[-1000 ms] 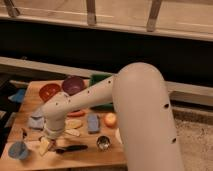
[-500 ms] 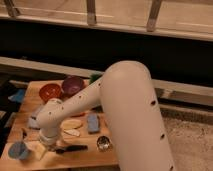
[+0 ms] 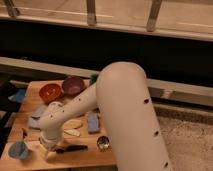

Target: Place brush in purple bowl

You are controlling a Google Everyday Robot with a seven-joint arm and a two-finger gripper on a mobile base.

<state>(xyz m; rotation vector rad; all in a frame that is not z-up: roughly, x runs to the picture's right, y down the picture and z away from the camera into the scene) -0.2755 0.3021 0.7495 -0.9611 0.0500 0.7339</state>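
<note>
The brush (image 3: 70,149) lies flat near the front edge of the wooden table (image 3: 82,159), its slim black handle pointing right. The purple bowl (image 3: 73,85) stands at the back of the table, next to an orange-red bowl (image 3: 50,92). My white arm reaches down across the table from the right. My gripper (image 3: 46,144) hangs low over the front left part of the table, right at the left end of the brush. The arm's wrist hides much of the gripper, and I cannot tell whether it touches the brush.
A grey-blue sponge (image 3: 92,122) and two pale flat pieces (image 3: 72,128) lie mid-table. A small metal cup (image 3: 103,143) stands front right, a blue cup (image 3: 18,150) front left. A blue item (image 3: 17,95) sits off the left edge. A dark counter rises behind.
My arm has moved down slightly. The gripper has dropped a little at the front left, by the brush. The objects have not moved.
</note>
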